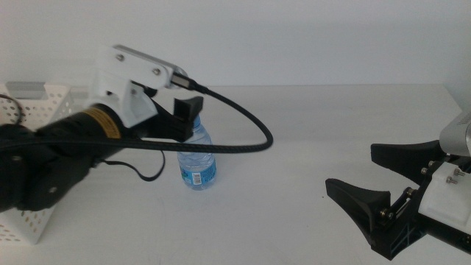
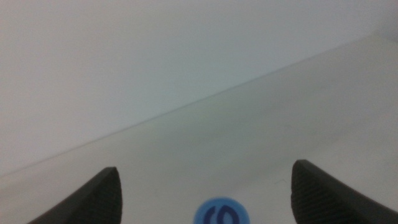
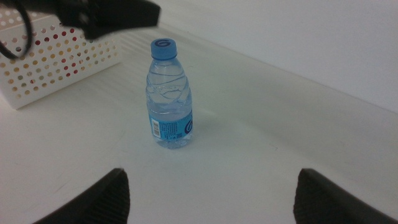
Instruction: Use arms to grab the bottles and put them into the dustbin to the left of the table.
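One small clear water bottle [image 1: 198,165] with a blue label stands upright on the white table [image 1: 309,125], left of centre. My left gripper [image 1: 189,120] hovers right over its top, and its jaws hide the cap in the middle view. In the left wrist view the left gripper [image 2: 205,168] is open, with the blue cap [image 2: 221,213] below and between the jaws, apart from both. My right gripper [image 1: 353,168] waits open at the lower right, facing the bottle [image 3: 169,102] from a distance. The white perforated dustbin [image 1: 33,99] stands at the left edge.
The left arm's black cable [image 1: 243,140] loops over the table to the right of the bottle. The dustbin [image 3: 56,59] sits just behind the left gripper [image 3: 115,15] in the right wrist view. A pale wall runs behind the table's far edge.
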Tool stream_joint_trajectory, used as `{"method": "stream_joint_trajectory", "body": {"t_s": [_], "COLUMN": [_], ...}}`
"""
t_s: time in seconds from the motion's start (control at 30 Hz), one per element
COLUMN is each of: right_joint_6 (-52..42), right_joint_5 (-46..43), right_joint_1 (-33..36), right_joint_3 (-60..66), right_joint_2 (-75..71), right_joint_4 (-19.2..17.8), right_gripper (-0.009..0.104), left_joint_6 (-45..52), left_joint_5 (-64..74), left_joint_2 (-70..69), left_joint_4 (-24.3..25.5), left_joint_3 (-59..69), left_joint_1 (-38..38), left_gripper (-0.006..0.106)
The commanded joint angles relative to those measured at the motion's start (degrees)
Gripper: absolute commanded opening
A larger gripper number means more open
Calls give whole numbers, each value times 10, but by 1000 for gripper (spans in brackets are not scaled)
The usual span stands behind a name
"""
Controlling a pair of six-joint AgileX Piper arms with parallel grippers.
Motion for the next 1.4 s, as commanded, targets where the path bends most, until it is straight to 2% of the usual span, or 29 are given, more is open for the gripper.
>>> {"method": "stream_joint_trajectory", "body": {"t_s": [0.0,0.27,0.73,1.37], "right_joint_6": [-8,-8,-8,-8], "right_joint_5": [-40,-40,-40,-40], "right_joint_1": [-5,-5,-5,-5], "right_joint_3": [-15,-15,-15,-15], "right_joint_2": [-4,-4,-4,-4], "right_joint_4": [-4,-4,-4,-4], "right_gripper": [70,70,70,70], "left_joint_6": [-12,-12,-29,-48], "left_joint_5": [-76,-186,-200,-332], "left_joint_2": [7,90,164,291], "left_joint_4": [6,5,8,20], "left_joint_3": [-20,-20,-20,-19], "left_joint_1": [-1,11,22,22], "left_gripper": [87,87,87,87]}}
